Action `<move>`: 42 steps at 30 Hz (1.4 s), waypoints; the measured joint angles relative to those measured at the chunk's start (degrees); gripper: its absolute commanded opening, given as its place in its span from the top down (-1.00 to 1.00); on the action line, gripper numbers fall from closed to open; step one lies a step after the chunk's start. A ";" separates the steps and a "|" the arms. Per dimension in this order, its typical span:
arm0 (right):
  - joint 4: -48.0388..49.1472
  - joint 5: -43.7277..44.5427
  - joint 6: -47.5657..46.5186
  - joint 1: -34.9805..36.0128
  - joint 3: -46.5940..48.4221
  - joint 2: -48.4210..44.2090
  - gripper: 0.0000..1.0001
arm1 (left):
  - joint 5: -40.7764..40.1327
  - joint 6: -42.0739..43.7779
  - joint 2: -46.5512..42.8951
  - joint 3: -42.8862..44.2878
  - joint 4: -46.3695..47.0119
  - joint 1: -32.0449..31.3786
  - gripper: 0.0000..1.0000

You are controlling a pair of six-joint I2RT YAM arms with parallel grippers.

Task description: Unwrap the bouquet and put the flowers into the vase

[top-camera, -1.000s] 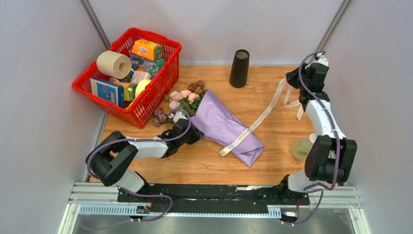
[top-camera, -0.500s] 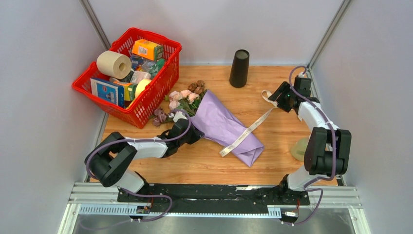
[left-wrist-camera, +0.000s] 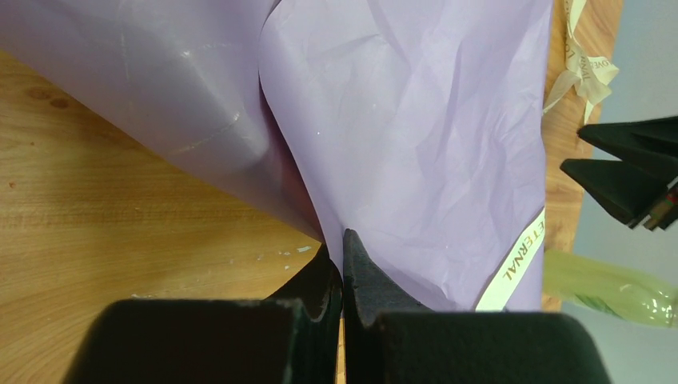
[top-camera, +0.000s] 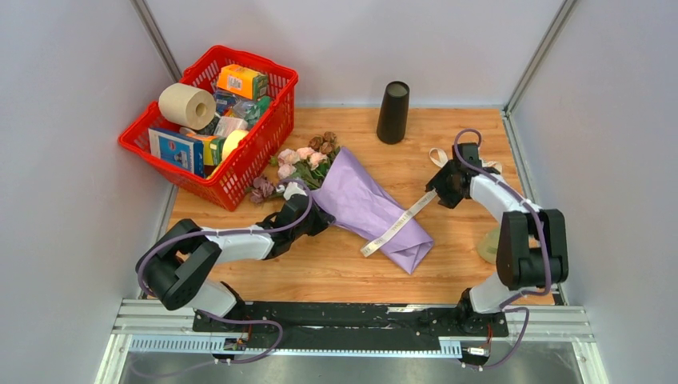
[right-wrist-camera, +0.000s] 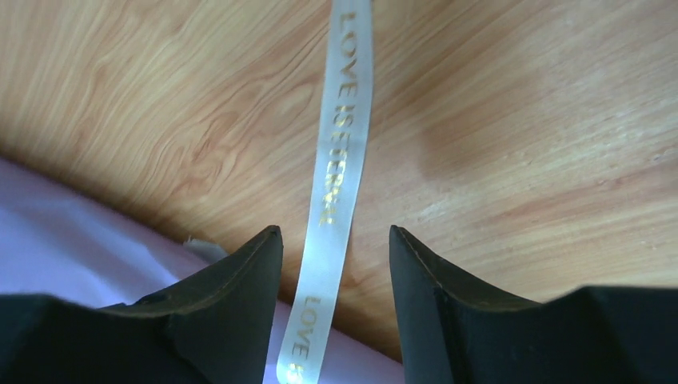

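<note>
The left arm is laid low across the table (top-camera: 448, 268) from the near-left corner, and the left gripper (left-wrist-camera: 342, 240) is pressed together on a fold of the lilac wrapping paper (left-wrist-camera: 416, 144) at the bouquet's (top-camera: 364, 206) left flank. The right arm is folded back toward the right edge with its wrist tipped down, and the right gripper (right-wrist-camera: 334, 232) is held with jaws spread astride the flat cream ribbon (right-wrist-camera: 342, 136), nothing gripped. The bouquet is laid mid-table on a diagonal, flowers (top-camera: 304, 160) pointed at the far-left corner and wrapped tail at the near-right; the vase (top-camera: 392, 112) is stood upright at the far edge.
</note>
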 measured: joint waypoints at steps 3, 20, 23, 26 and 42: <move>-4.13 4.90 2.16 0.42 5.44 6.27 0.00 | 0.02 0.00 -0.24 0.00 0.00 0.00 1.00; -15.41 11.82 6.47 1.79 21.55 23.06 0.01 | -0.07 -0.02 -0.26 -0.22 0.02 -0.11 0.99; -17.20 12.76 7.50 1.84 22.84 24.02 0.30 | -0.07 -0.02 -0.26 -0.22 0.04 -0.11 1.00; -19.10 14.84 9.07 1.95 23.19 24.26 0.58 | -0.07 -0.02 -0.26 -0.22 0.04 -0.11 0.99; -22.71 14.47 6.29 1.70 39.19 25.90 1.00 | -0.17 -0.04 -0.37 -1.07 0.68 -0.31 1.00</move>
